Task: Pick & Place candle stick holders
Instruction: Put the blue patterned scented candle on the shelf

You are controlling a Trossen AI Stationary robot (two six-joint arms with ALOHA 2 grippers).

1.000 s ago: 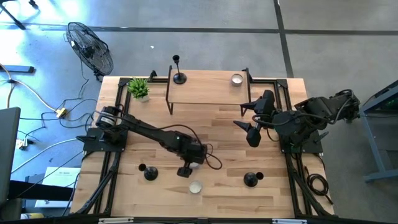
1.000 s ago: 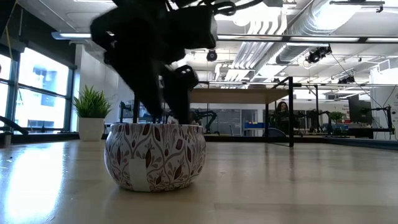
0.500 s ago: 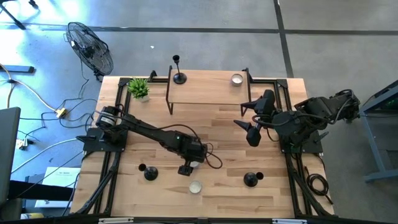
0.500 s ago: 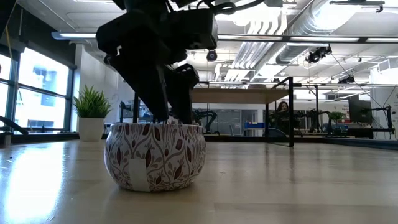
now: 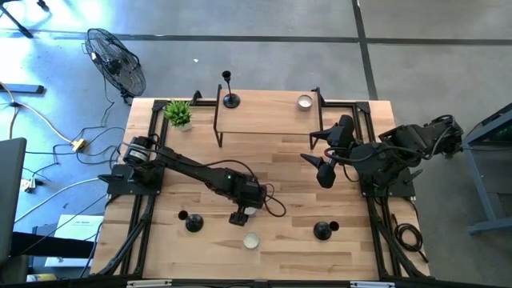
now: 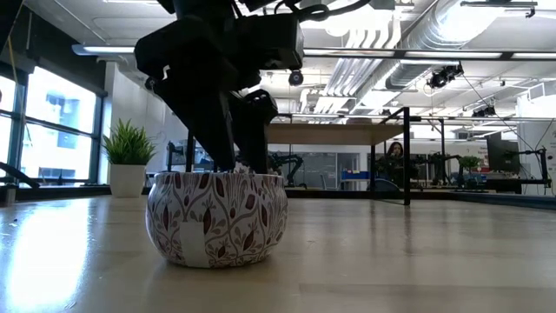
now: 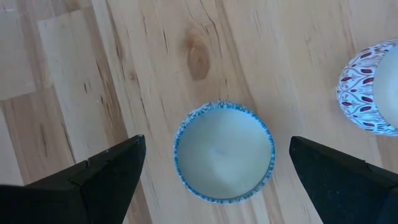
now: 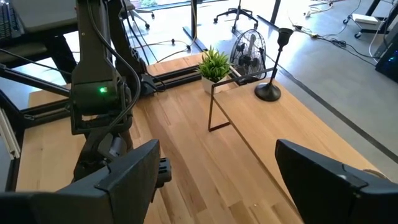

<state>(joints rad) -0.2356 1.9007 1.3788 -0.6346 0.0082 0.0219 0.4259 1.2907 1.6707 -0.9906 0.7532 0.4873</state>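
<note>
My left gripper (image 5: 246, 212) is open and points down over a small round cup with a blue-patterned rim (image 7: 222, 152). Its fingers stand on either side of the cup with gaps showing. A second cup with a red leaf pattern (image 7: 373, 87) stands close by, nearer the front edge (image 5: 252, 240), and fills the low view (image 6: 215, 217). A third cup (image 5: 304, 102) and a tall black holder (image 5: 230, 98) stand on the raised shelf. Two shorter black holders (image 5: 192, 223) (image 5: 322, 231) stand on their round bases near the front. My right gripper (image 5: 322, 178) is open and empty at mid right.
A raised wooden shelf on thin black legs (image 5: 264, 120) spans the far middle of the table. A potted plant (image 5: 178, 113) stands at the far left corner. A floor fan (image 5: 116, 60) is beyond the table. Bare wood lies between the two arms.
My left gripper has shifted a little toward the table's right above the cups and then held still. The cups and holders have not moved.
</note>
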